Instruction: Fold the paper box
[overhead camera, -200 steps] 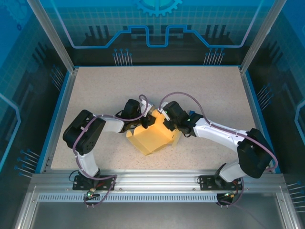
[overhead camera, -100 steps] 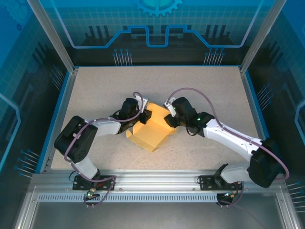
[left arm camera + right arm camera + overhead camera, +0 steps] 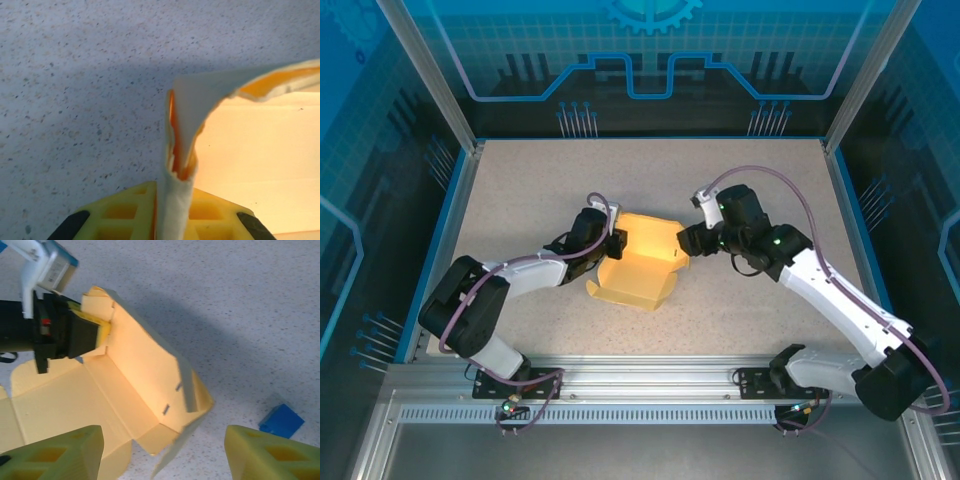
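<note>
At the near edge the left arm (image 3: pixel 470 310) and the right arm (image 3: pixel 850 305) stand on their mounts and stretch inward over the speckled beige worktop (image 3: pixel 520 180). Between them, about mid-worktop, lies the paper box (image 3: pixel 638 275). It is pale yellow card, partly folded. Its base panel rests flat on the worktop, and a long wall is raised from it, running between the two sets of fingers.

The left fingers (image 3: pixel 616 243) meet the box at its far left corner. In the left wrist view the two yellow fingers are pressed together on an upright flap of card. The flap stands on edge between them and curls over to the right above the rest of the paper box (image 3: pixel 260 155).

The right fingers (image 3: pixel 684 240) sit just beside the box's far right corner. In the right wrist view they are spread wide with nothing gripped. A folded corner of the paper box (image 3: pixel 125 390) lies ahead of the gap, and I cannot tell whether either finger touches the card. Two small slits mark the raised wall near that corner. A small blue block (image 3: pixel 281 420) lies on the worktop near it, apart from the card. A blue rim (image 3: pixel 650 140) borders the worktop's far side.
</note>
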Motion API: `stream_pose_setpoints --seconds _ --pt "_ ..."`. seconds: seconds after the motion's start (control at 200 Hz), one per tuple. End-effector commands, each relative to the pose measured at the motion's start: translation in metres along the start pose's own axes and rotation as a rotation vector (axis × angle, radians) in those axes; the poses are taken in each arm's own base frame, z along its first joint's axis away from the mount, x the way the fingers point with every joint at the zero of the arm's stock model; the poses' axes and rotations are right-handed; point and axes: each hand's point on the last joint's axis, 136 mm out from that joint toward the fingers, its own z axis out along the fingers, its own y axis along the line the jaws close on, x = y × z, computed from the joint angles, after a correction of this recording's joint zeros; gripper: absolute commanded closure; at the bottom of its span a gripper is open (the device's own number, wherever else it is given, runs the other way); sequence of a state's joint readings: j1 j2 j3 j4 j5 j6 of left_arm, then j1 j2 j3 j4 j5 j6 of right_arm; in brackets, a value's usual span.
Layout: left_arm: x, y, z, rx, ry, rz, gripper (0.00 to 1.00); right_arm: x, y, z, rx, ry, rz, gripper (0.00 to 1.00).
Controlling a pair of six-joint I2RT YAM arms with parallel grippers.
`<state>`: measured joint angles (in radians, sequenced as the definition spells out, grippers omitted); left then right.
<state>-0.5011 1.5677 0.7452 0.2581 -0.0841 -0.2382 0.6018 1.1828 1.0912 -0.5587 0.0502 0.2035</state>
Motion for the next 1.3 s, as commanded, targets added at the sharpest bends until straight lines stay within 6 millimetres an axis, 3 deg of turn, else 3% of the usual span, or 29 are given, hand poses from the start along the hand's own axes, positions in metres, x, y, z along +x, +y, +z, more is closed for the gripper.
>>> stream_pose_setpoints --seconds 0.0,0.17,0.4,0.73,1.161,1.291 --pt "-0.016 0.002 -0.008 -0.051 -0.027 -0.013 0.85 0.003 0.032 0.001 -0.078 0.046 -0.005 0.36" --pt "-0.018 0.002 -0.008 -0.058 -0.029 -0.014 0.85 0.022 0.061 0.034 -0.172 0.132 0.010 0.40" --pt "-0.022 -0.002 -0.011 -0.051 -0.034 -0.006 0.85 0.039 0.042 0.067 -0.106 0.194 0.049 0.41" --pt "-0.027 -0.003 -0.016 -0.047 -0.053 0.000 0.85 0.048 -0.010 0.066 0.113 0.219 0.073 0.42" --pt "-0.028 -0.006 -0.017 -0.038 -0.057 0.004 0.85 0.033 -0.031 0.062 0.220 0.194 0.028 0.41" --pt "-0.029 -0.008 -0.017 -0.034 -0.058 0.007 0.85 0.023 -0.028 0.063 0.202 0.167 0.010 0.40"
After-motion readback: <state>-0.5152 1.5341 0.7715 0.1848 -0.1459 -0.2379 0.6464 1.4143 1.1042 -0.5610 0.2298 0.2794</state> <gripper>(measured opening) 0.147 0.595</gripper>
